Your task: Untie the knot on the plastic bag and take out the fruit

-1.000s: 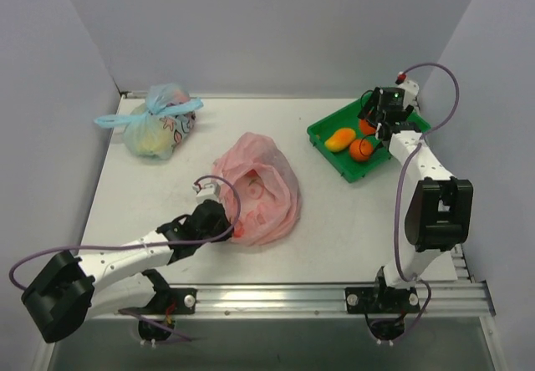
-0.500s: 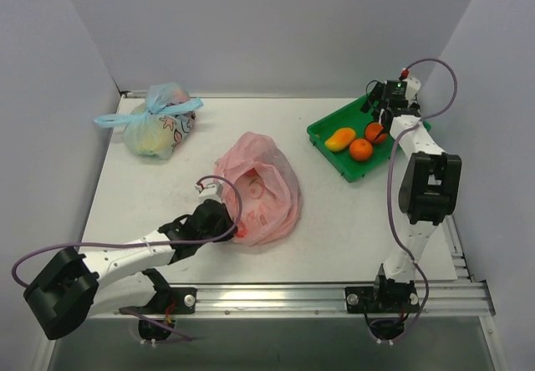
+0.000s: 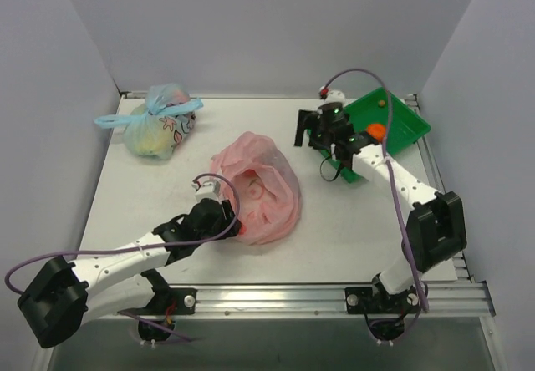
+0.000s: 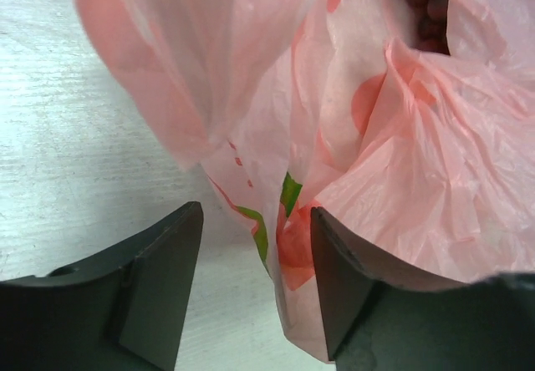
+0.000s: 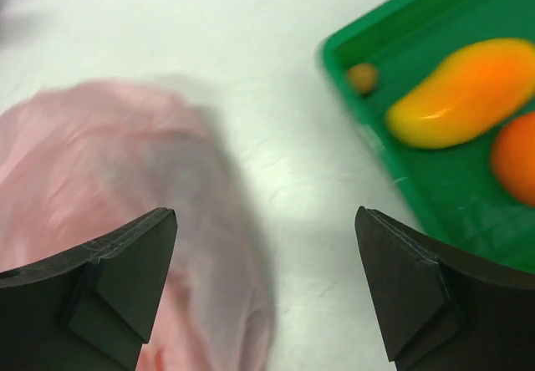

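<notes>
**Bracketing the bag's edge while empty fingers hung between tray and bag**

We saw the white counter [image 3: 334, 221] carrying everything. The pink plastic bag [image 3: 259, 189] sat slumped near its middle, mouth gaping upward. We could make out no knot in any view, so we judged the untying done and the emptying under way. A second, blue-tied bag [image 3: 159, 130] lay well apart at the far left, out of the work. The green tray [image 3: 410, 120] sat at the far right, near enough to the right arm to serve as the drop-off spot.

The left fingers [image 3: 227, 221] lay low at the bag's near edge. In the wrist view they stood partly open with a fold of pink film hanging between them, touching one finger but not pinched. We read that as a stance for steadying the mouth. The right fingers [image 3: 308, 129] hovered spread wide and empty between tray and bag, above bare counter, as though placed for another reach inside.

Of the fruit, a yellow-orange mango [image 5: 460, 95] and an orange [image 5: 518, 155] lay in the tray. A dark fruit [image 4: 430, 3] showed inside the bag's folds, so we judged more was left to lift out.
</notes>
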{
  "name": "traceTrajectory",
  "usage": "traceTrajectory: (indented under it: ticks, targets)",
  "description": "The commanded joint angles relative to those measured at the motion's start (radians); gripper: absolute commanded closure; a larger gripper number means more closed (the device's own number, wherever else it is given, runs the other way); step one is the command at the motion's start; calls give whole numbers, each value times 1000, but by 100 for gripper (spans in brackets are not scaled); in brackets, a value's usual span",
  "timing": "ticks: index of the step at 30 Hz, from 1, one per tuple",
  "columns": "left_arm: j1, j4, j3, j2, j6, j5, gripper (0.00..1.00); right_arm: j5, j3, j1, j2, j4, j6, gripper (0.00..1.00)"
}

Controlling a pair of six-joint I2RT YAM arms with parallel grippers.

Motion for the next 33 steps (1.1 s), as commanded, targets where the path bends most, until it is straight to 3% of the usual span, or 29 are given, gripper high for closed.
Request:
traceTrajectory:
  ticks: [1,3,9,12,15,16,18,20,22,28,33]
  targets:
    - [9,-42,68,-27,23,-51,34,4,-41,164,-18,-86,-42,9]
    - [14,-62,77,-35,33,-65,25,59,-43,251,-4,-112,-47,8]
    - [38,-79,102,-36,50,-91,22,174,-51,339,86,-138,-63,6]
    - [51,-70,113,-19,61,-94,21,219,-55,354,122,-160,-60,12]
    - [63,-62,128,17,72,-88,21,237,-90,353,119,-161,-51,30]
    - [66,-54,133,27,73,-86,21,237,-101,353,113,-160,-47,43]
    - [66,-40,139,59,76,-74,21,246,-135,350,100,-158,-25,54]
    - [65,-17,143,89,76,-62,21,257,-175,339,76,-137,-1,71]
    - [66,-1,150,109,75,-49,21,216,-256,316,25,-76,42,82]
    - [61,35,165,174,76,-23,26,-190,-512,127,-105,251,200,91]
    - [55,75,182,237,75,-7,30,-377,-541,110,-53,366,229,97]
